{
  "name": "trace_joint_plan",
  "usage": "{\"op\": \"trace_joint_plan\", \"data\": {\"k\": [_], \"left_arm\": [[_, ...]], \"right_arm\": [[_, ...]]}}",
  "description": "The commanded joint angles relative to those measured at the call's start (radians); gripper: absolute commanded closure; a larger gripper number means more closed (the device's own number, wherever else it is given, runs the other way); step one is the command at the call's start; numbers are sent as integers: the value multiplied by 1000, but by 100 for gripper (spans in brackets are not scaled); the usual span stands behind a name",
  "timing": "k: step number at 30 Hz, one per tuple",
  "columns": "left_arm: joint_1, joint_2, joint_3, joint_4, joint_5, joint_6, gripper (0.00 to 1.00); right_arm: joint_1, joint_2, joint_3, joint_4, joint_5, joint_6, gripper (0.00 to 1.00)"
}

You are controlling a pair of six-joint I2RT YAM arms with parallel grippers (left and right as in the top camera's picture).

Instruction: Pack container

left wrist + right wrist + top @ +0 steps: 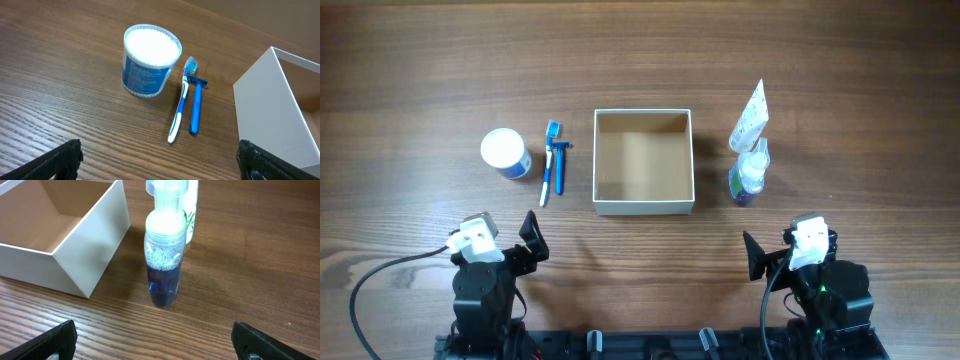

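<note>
A brown wood-grain table (410,70) carries everything, laid out in a row. At the near left edge the left gripper (160,165) hangs with its fingers spread wide and nothing between them. Ahead of it stands a blue jar (150,67) with a white top, shut as far as can be seen; just to its right lie a toothbrush (179,107) and a blue razor (195,107), side by side. The container (643,207) sits in the middle of the table, open upward, its tan floor bare: nothing is packed yet. It looks light and thin-walled, stiff enough to keep its square but likely to flex under a hard pinch and to slide on the smooth wood. The safest hold is probably over the rim of one wall, one finger inside and one outside. To its right stand a white tube (191,210) and, nearer, a clear bottle (164,265) with dark blue liquid low down and foam above. The right gripper (155,342) is likewise wide apart and empty.
</note>
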Motion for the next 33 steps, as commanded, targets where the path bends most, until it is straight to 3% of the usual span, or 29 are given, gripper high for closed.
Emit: {"op": "trace_joint_plan", "data": {"k": [1, 8, 28, 33], "left_arm": [[7, -9, -6, 4, 12, -6, 0], [7, -9, -6, 4, 12, -6, 0], [7, -9, -6, 4, 12, -5, 0], [7, -9, -6, 4, 12, -6, 0]], "right_arm": [[-2, -13, -2, -1, 9, -26, 0], [-2, -13, -2, 6, 38, -25, 0], [-2, -13, -2, 233, -34, -17, 0], [-2, -13, -2, 320, -137, 76, 0]]}}
